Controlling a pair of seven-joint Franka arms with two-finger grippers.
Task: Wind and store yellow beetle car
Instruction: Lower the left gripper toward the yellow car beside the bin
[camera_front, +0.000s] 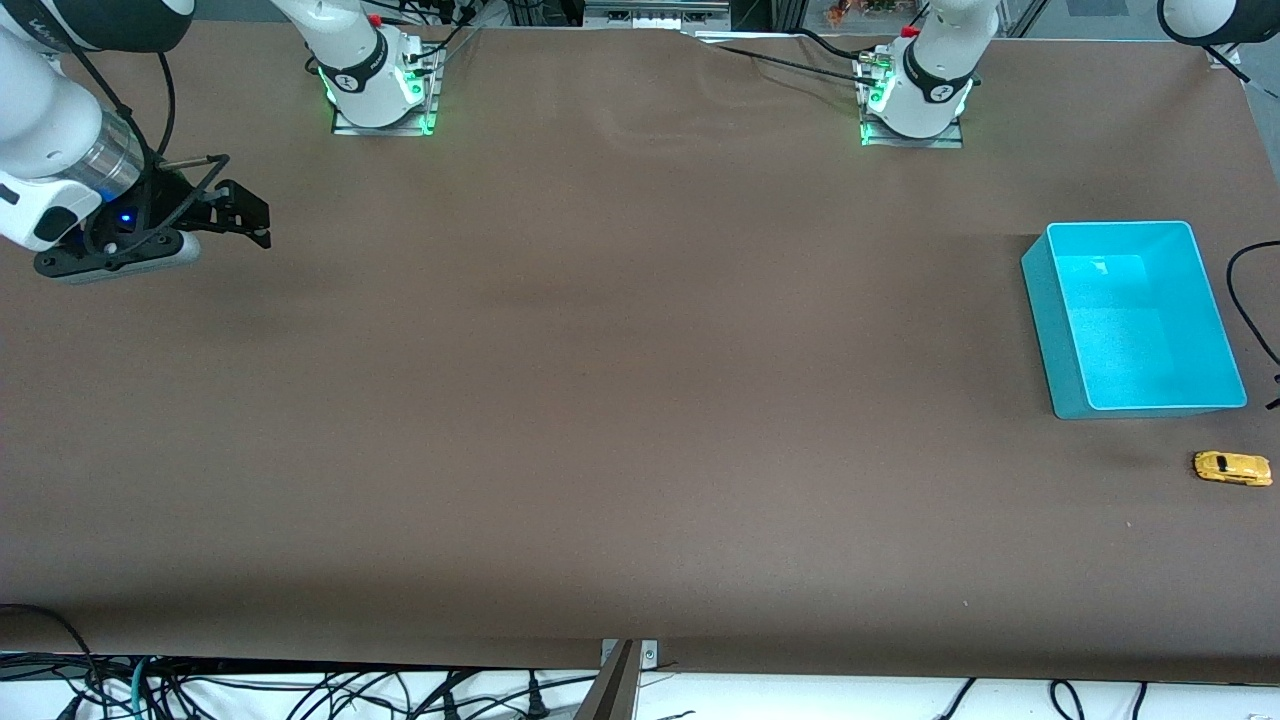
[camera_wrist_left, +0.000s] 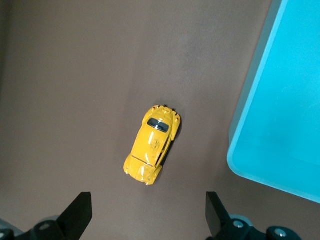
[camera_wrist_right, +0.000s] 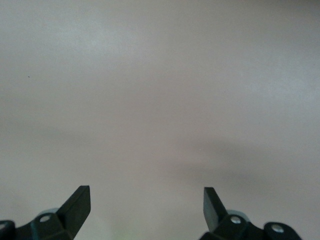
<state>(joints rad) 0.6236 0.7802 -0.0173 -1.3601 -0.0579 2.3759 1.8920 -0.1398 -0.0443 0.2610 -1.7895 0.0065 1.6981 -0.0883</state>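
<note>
The yellow beetle car (camera_front: 1232, 468) stands on its wheels on the brown table at the left arm's end, a little nearer to the front camera than the turquoise bin (camera_front: 1050, 320). In the left wrist view the car (camera_wrist_left: 152, 145) lies beside the bin (camera_wrist_left: 285, 100), apart from it. My left gripper (camera_wrist_left: 148, 200) hangs open above the car, with nothing between its fingers; it is out of the front view. My right gripper (camera_front: 240, 212) waits open over the right arm's end of the table, and its wrist view shows the gripper (camera_wrist_right: 146, 192) over bare table only.
The bin holds nothing. A black cable (camera_front: 1240, 290) loops at the table's edge beside the bin. The two arm bases (camera_front: 380, 85) (camera_front: 915, 95) stand along the edge of the table farthest from the front camera.
</note>
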